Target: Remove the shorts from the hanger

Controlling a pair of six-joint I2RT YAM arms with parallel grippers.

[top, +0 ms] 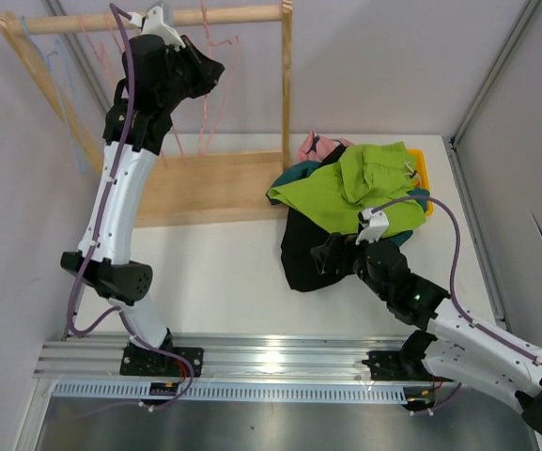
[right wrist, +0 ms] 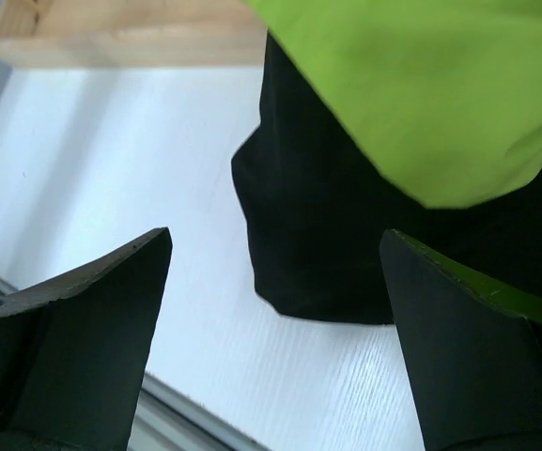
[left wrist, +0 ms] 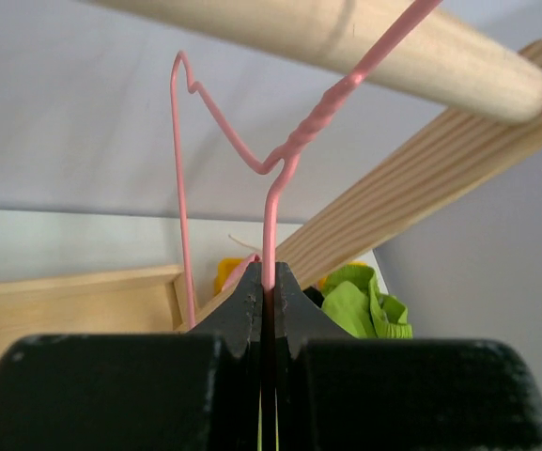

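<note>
Walls of pale grey box in a white table (top: pixel 224 282) with a wooden rack (top: pixel 216 186), and the shorts (top: pixel 364 188) lie heaped just right of its base, lime green on top. The left arm stretches up to the rack's rod (top: pixel 224 16), the left gripper (left wrist: pixel 266 305) clamped tight on a pink hanger (left wrist: pixel 289 155). The right arm lies low, the right gripper (right wrist: pixel 275 244) spread wide over the black shorts' edge, holding nothing.

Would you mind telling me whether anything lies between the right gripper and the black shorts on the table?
Nothing visible does. The right gripper hangs open over the table, at the edge of the black shorts. The lime green shorts lie on top of them farther in, not across that edge.
</note>
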